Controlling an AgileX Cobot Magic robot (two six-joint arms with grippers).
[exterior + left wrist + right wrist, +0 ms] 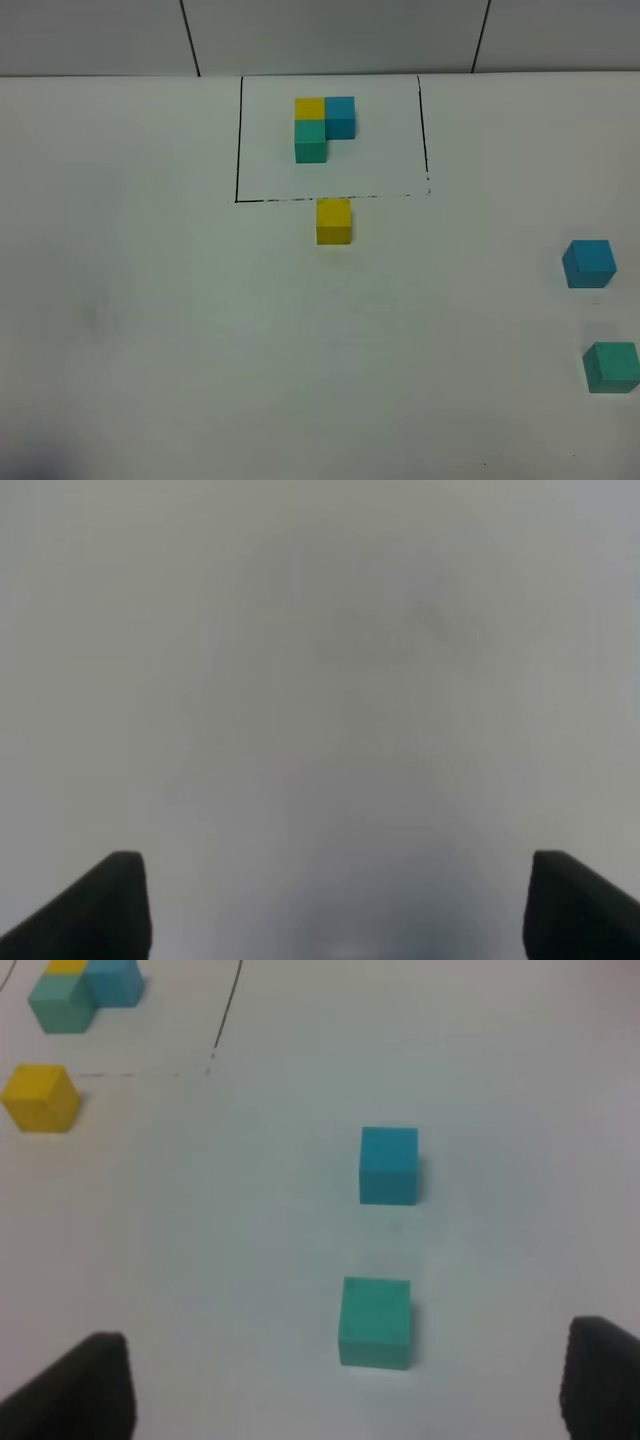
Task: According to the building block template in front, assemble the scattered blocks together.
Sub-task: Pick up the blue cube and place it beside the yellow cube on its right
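Left hand (340, 890) wide, empty, only bare tabletop (320, 680) under it. Right hand (350, 1390) wide, empty, facing blue block (589, 264) and teal-green block (611, 367), both far right. Yellow block (334, 221) sits just outside the near frame line of the building block template (325, 130).

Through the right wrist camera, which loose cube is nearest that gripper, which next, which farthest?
1. Small teal-green cube, straight ahead.
2. Small blue cube, just beyond it.
3. Small yellow cube, farthest, near the black line.
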